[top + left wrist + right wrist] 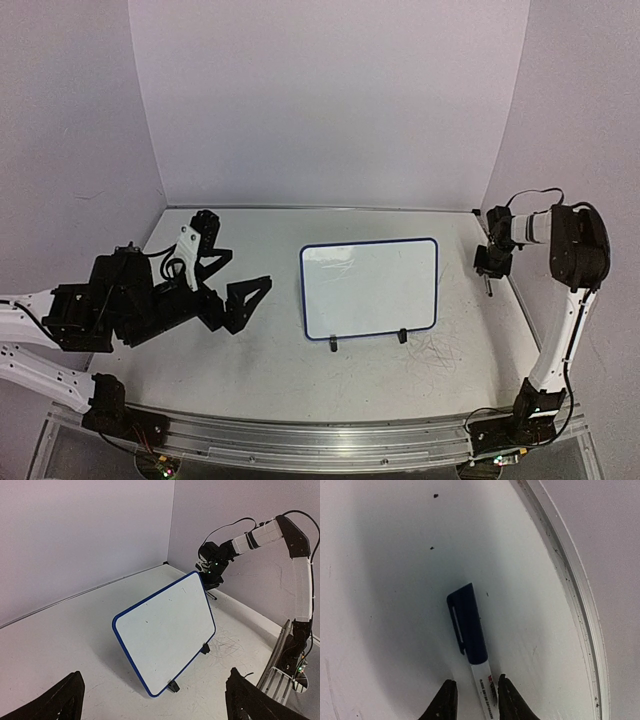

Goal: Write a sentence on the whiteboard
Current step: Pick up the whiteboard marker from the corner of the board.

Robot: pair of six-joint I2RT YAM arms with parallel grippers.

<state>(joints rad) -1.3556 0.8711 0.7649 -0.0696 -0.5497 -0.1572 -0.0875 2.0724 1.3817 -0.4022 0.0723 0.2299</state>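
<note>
Whiteboard (370,288) stands propped; left pincer (245,272) gapes empty, right pincer (476,700) narrowly straddles a blue-capped marker (467,625), grip unclear.

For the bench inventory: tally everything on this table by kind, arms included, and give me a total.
whiteboard: 1
black clips under the whiteboard: 2
marker with a blue cap: 1
robot arms: 2
Total: 6
</note>
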